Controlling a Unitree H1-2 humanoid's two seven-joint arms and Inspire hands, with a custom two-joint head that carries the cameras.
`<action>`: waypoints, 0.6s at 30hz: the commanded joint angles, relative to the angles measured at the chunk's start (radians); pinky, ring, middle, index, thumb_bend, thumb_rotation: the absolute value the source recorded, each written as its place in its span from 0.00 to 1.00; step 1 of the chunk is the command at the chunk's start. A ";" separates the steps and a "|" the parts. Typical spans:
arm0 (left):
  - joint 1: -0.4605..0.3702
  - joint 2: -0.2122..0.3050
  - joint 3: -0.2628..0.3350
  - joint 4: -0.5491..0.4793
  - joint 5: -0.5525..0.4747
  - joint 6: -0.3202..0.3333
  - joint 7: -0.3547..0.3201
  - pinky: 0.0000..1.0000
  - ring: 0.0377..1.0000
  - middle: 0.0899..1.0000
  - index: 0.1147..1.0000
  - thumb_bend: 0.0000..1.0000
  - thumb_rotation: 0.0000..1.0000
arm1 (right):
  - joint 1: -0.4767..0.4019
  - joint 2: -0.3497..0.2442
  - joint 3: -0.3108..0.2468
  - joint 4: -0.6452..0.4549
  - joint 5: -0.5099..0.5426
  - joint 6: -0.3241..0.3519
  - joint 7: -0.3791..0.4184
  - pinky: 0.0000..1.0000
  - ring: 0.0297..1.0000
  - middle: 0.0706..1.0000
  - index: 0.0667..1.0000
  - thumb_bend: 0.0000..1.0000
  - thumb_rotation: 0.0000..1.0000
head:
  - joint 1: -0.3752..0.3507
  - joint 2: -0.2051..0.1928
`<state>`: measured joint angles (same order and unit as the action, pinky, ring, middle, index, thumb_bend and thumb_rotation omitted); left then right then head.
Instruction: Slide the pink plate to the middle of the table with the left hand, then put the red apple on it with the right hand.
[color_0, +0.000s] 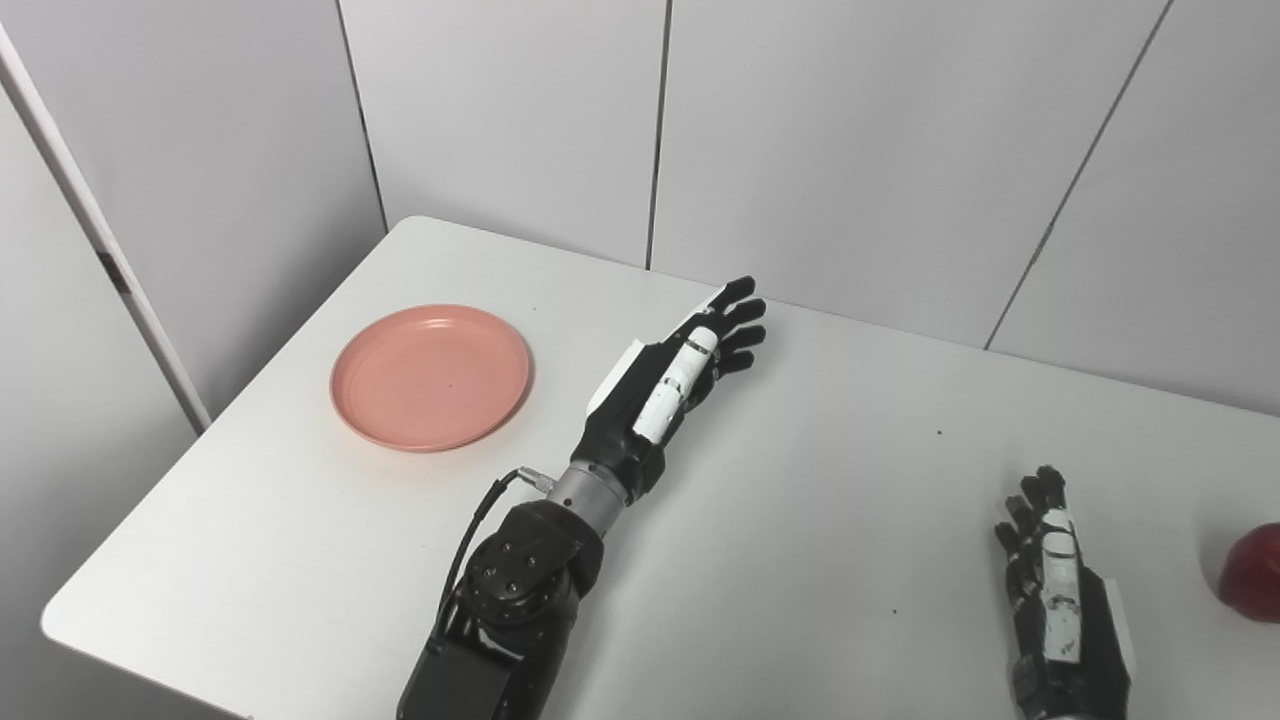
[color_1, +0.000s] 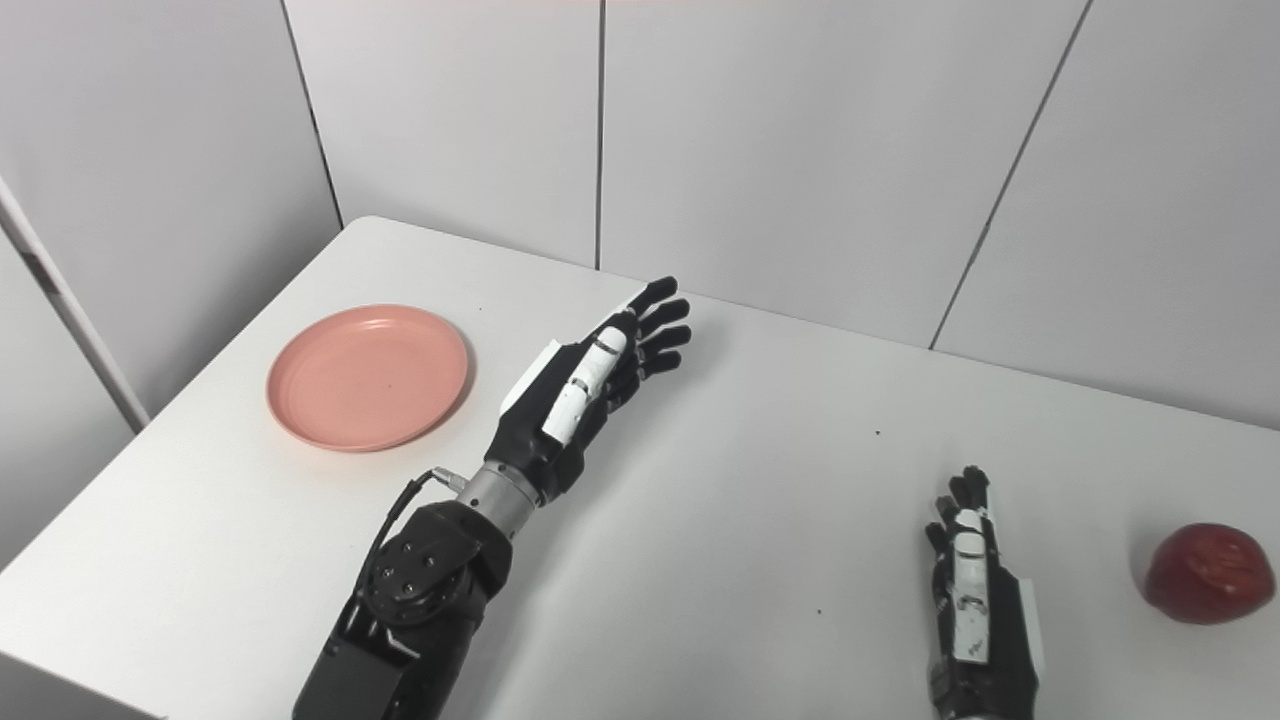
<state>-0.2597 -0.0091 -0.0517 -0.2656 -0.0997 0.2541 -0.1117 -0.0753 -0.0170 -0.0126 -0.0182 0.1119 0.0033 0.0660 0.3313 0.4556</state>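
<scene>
Round pink plastic plate: smooth, semi-matt. Red apple: glossy skin. White table: smooth, matt laminate. Black-and-white left hand: hard plastic w/ metal wrist.

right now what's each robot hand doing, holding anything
Left robot hand: open, holding nothing, right of the pink plate.
Right robot hand: open, holding nothing, apart from the red apple.

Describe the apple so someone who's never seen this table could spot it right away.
Start at the white table and go to its right side, just past the right hand. There sits the red apple, alone; it is the only round, dark red thing, unlike the flat pink plate far left.
</scene>
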 joint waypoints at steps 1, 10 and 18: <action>-0.049 0.018 0.014 -0.039 -0.006 -0.011 0.001 0.90 0.90 0.92 0.90 0.43 1.00 | -0.002 -0.008 -0.006 -0.009 -0.002 -0.036 0.002 1.00 1.00 1.00 1.00 0.18 1.00 | 0.004 -0.001; -0.100 0.067 0.095 -0.059 -0.010 0.019 0.032 0.89 0.90 0.91 0.89 0.44 1.00 | -0.003 -0.014 -0.008 -0.016 -0.002 -0.024 0.007 1.00 1.00 1.00 1.00 0.17 1.00 | 0.013 -0.001; -0.138 0.123 0.176 -0.045 -0.034 0.016 0.046 0.89 0.91 0.92 0.89 0.42 1.00 | -0.006 -0.020 -0.008 -0.008 -0.003 -0.039 0.011 1.00 1.00 1.00 1.00 0.16 1.00 | 0.020 -0.004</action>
<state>-0.3511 0.1038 0.1115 -0.2966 -0.1238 0.2807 -0.0779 -0.0749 -0.0280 -0.0125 -0.0189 0.1051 0.0033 0.0724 0.3513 0.4510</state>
